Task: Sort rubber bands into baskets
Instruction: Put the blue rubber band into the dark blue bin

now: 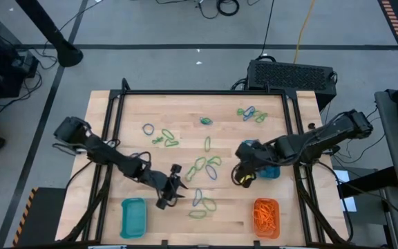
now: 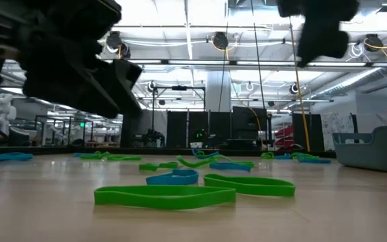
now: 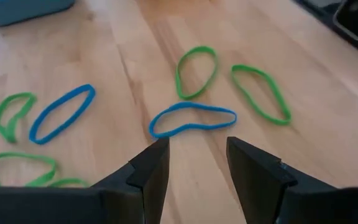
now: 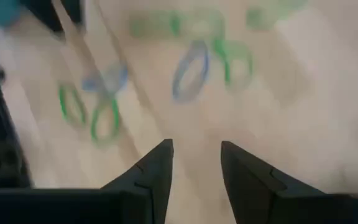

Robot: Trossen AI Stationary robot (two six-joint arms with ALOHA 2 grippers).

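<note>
From above, the left gripper hangs beside scattered rubber bands, the teal basket just to its left. The right gripper sits just left of a blue basket, the orange basket near. In the left wrist view, fingers stand apart, empty, a blue band just ahead. The right wrist view shows parted, empty fingers with rubber bands ahead.

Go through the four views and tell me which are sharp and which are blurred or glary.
High view: evenly lit and sharp across the table. Low view: nearest green band crisp, bright ceiling lights glare, the arms overhead are dark blurs. Left wrist view: blue band clear, left gripper slightly soft. Right wrist view: motion-smeared, bands only streaks past the right gripper.
</note>
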